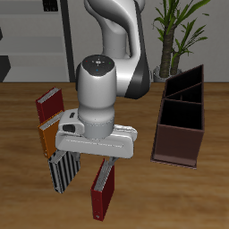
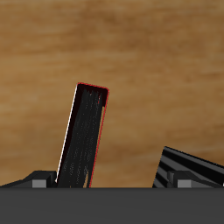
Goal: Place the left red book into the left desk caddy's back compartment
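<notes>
The left red book (image 1: 105,190) stands upright near the table's front edge, a slim crimson hardcover. My gripper (image 1: 106,167) is right above it, with the fingers still above its top. In the wrist view the book (image 2: 83,136) shows between the widely spread fingers (image 2: 35,181), close to one and apart from the other, so the gripper (image 2: 109,182) is open. The left desk caddy (image 1: 199,114) is a long dark maroon box beside the arm, with three sections. Its end section farthest back (image 1: 185,87) is empty.
A maroon book (image 1: 49,106), an orange book (image 1: 47,139) and a black-and-white striped book (image 1: 64,170) stand close together on the other side of the gripper. The striped book (image 2: 188,166) also shows in the wrist view. A potted plant (image 1: 179,27) stands behind the caddy.
</notes>
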You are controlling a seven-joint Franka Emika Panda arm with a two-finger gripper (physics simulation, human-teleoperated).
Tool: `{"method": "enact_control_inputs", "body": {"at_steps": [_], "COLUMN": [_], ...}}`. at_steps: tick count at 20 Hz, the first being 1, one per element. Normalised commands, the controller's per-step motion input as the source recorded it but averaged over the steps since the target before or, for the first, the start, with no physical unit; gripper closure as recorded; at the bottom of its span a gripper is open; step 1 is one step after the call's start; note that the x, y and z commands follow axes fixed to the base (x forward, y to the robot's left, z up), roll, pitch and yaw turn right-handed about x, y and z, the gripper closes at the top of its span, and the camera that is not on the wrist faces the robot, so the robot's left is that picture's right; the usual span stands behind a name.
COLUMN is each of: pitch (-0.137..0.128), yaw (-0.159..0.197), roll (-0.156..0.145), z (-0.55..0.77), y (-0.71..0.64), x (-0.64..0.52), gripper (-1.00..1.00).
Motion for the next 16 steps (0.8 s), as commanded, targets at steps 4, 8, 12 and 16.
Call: {"method": "enact_control_inputs", "body": {"at_steps": [4,8,12,16], "pitch": [0.009,0.004,0.019,0.006], "yaw": [-0.002,-0.005,0.002,0.008], "roll": [-0.002,0.004,0.019,0.03], "z": [-0.09,-0.04,-0.15,-0.07], "y": [-0.01,-0.03,0.03,0.16], "x": [0.03,-0.01,0.01,0.0], "gripper": [-1.0,-1.0,-1.0,-1.0]}}
